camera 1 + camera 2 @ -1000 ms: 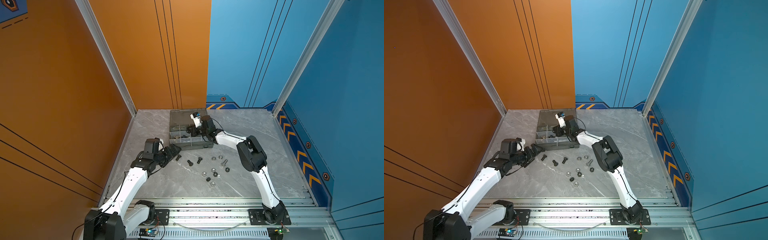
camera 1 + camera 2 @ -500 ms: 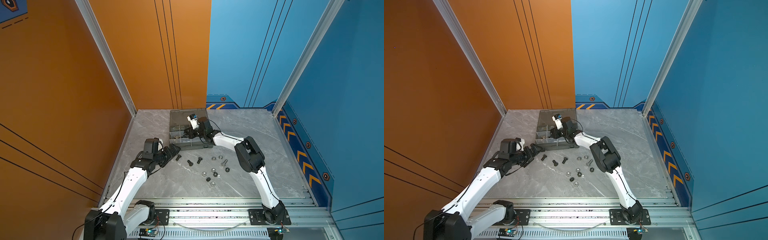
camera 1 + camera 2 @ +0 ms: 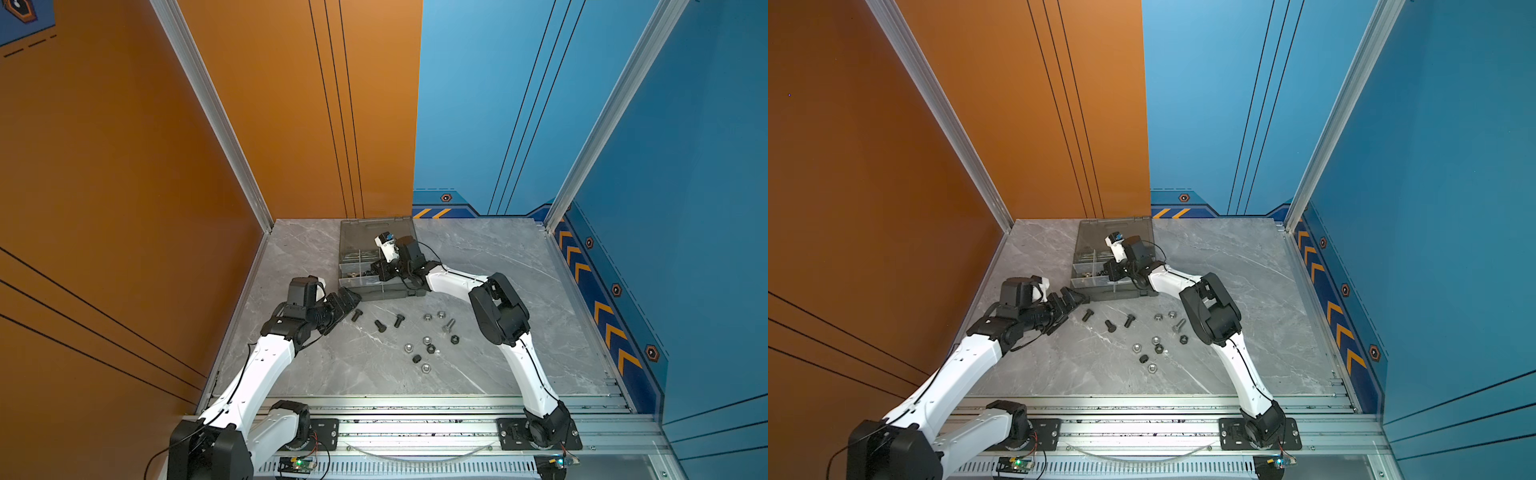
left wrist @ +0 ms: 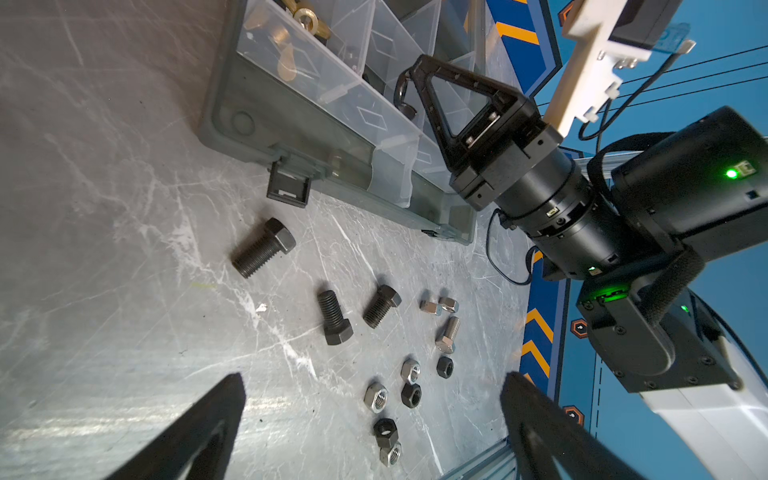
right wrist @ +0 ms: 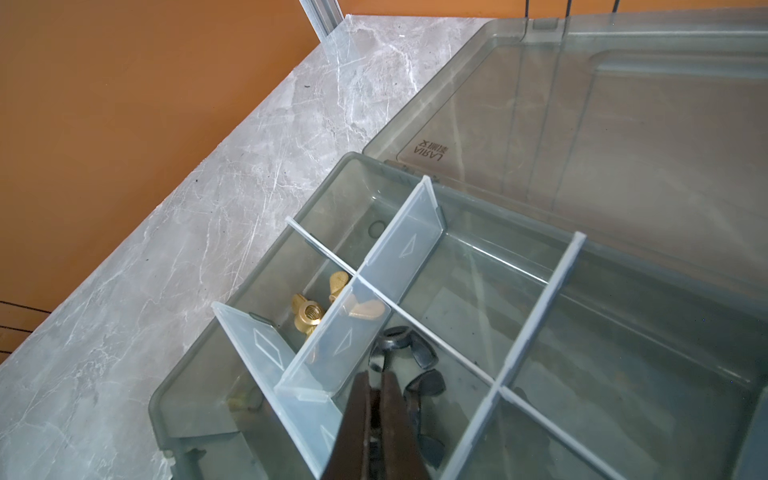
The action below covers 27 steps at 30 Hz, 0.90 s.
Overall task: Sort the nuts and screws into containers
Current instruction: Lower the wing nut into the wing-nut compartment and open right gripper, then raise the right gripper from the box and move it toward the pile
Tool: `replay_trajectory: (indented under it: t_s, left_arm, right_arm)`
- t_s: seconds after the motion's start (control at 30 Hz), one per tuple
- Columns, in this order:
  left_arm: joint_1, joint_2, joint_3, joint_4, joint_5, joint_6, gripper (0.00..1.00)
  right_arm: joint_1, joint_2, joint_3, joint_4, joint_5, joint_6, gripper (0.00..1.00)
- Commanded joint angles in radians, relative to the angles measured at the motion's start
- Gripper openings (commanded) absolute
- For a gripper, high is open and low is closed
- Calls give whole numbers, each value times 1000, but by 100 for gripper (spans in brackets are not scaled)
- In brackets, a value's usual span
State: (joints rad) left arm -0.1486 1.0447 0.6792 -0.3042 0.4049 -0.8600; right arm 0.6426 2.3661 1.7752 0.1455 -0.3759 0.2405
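Right tool was seen reaching into the open case, which was lying at the back of the tabletop with its lid folded back flat. Jaws were all but clenched, and a black wing nut was pinched at the very tips. The tips were held over the compartment where other black wing nuts were lying. Brass wing nuts were seen in the neighbouring compartment, past one translucent divider.

Left tool was held low over the tabletop, just beside the case's front left corner in both top views. It was released, with the jaws spread wide; nothing was gripped.

Screws were left loose on the tabletop in front of the case. Three were black, the nearest just beside the left tool's tips. One silver screw was further right. All were well apart from the right tool.

Nuts, black and silver mixed, were scattered nearer the robot base than the screws. Two silver ones were lying at the silver screw's thread end.
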Motion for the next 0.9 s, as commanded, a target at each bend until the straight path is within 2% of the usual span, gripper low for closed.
replay_trajectory:
  t_s: [0.0,0.03,0.07,0.2,0.5,0.87]
  left_arm:
    - [9,-6,-10,-20,0,26,98]
    - [9,-6,-10,-22,-4,28,98]
    - [9,-6,-9,-24,-7,30,98]
    - [5,5,-9,-34,-20,39,98]
    - [-31,56,32,-142,-157,105,98]
    - [-126,168,91,-176,-252,155,98]
  right_arm:
    - [5,-21,7,-42,25,-25,19]
    - [6,-23,9,-48,27,-28,25]
    - [6,-24,11,-53,29,-31,28]
    - [1,-37,15,-69,19,-33,31]
    - [-15,-182,-69,-60,-57,-60,32]
    - [-32,-429,-206,-224,-134,-165,34]
